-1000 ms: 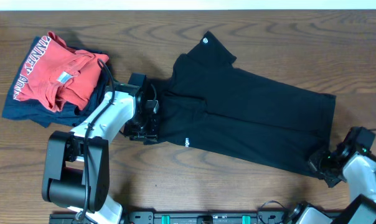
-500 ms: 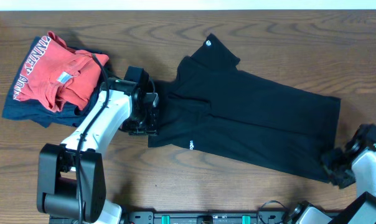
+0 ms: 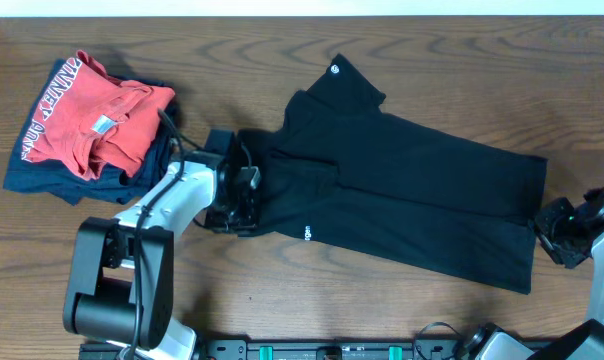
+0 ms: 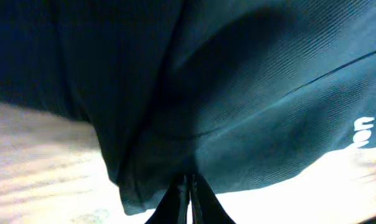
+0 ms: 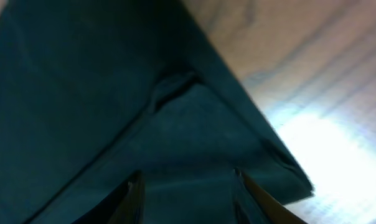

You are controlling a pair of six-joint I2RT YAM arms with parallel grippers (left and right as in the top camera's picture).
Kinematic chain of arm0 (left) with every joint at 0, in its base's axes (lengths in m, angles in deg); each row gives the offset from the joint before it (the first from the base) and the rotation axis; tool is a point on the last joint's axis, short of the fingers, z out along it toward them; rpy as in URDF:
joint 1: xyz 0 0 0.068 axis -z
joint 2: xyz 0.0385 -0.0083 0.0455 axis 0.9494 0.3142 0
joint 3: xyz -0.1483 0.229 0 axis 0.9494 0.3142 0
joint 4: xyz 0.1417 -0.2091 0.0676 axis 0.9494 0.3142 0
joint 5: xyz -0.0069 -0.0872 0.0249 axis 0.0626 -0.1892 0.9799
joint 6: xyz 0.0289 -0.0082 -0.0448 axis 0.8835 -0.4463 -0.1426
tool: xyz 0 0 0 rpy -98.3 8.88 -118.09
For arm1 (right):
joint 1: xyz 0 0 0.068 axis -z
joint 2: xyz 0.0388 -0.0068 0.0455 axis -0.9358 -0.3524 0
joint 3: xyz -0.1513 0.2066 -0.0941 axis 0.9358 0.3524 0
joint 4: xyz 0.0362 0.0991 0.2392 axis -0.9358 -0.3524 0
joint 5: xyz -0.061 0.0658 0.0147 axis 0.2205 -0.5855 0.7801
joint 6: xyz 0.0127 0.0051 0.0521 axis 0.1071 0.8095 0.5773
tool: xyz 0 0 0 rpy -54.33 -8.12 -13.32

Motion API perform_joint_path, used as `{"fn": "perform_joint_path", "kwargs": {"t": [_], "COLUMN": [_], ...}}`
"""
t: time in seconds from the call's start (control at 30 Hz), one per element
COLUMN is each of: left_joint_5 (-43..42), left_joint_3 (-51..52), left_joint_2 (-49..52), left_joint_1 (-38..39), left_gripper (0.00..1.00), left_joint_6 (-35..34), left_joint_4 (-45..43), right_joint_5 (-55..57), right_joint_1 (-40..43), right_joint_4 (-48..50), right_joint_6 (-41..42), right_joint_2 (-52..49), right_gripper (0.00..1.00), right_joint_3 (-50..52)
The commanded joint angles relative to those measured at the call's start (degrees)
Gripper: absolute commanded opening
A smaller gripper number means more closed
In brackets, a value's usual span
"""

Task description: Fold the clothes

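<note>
Rightward and a little up the tabletop [image 3: 282, 310] is where the right gripper [image 3: 554, 225] has drawn off to since a second ago, when it sat on the lower hem corner of the black T-shirt [image 3: 412, 190]. That corner now lies flat and let go. The left gripper [image 3: 248, 193] has shifted only slightly along the shirt's opposite edge and has pinched shut there. The shirt lies spread across the middle of the tabletop. It is already doubled lengthwise, so it makes a long dark band. Its long axis slants from the end with the small round white tag [image 3: 332, 68] at the upper left down to the hem at the lower right, and tiny white print [image 3: 307, 235] shows on the near edge. At the left end, the left wrist view shows the gripper's fingers brought together, with folds of the black fabric running into them, so it looks to be holding the shirt's edge. The right gripper's jaws stand partly apart with nothing between them. It sits just beyond the hem and clear of it, and in its own view the corner of the cloth lies off to the right of its fingers. My guess is that the coming fold goes across the long axis, one end carried over toward the other. The left arm is the one already gripping an end, and the right arm would have to come back in to the hem. A red shirt [image 3: 92, 110] on a navy garment [image 3: 42, 180] sits well apart at the far left.
</note>
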Motion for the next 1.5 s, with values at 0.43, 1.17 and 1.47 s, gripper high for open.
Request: {"fn": "perform_joint_path", "kwargs": {"t": [0.43, 1.17, 1.47], "left_joint_5": [5.27, -0.52, 4.72], "left_joint_3": [4.81, 4.94, 5.01], "left_joint_2": [-3.78, -4.61, 2.14], "left_joint_1": [0.0, 0.17, -0.55], "left_gripper": [0.06, 0.17, 0.06], "left_joint_6": [-9.99, -8.31, -10.99], "left_joint_4": [7.41, -12.61, 0.92], "right_joint_5": [-4.09, -4.07, -4.07], "right_joint_1": [0.46, 0.46, 0.46], "right_joint_4": [1.49, 1.81, 1.75], "right_joint_6": [-2.56, -2.54, -2.54], "right_joint_2": [-0.07, -0.09, -0.09], "right_gripper": [0.43, 0.47, 0.47], "right_joint_3": [-1.22, -1.22, -1.22]}}
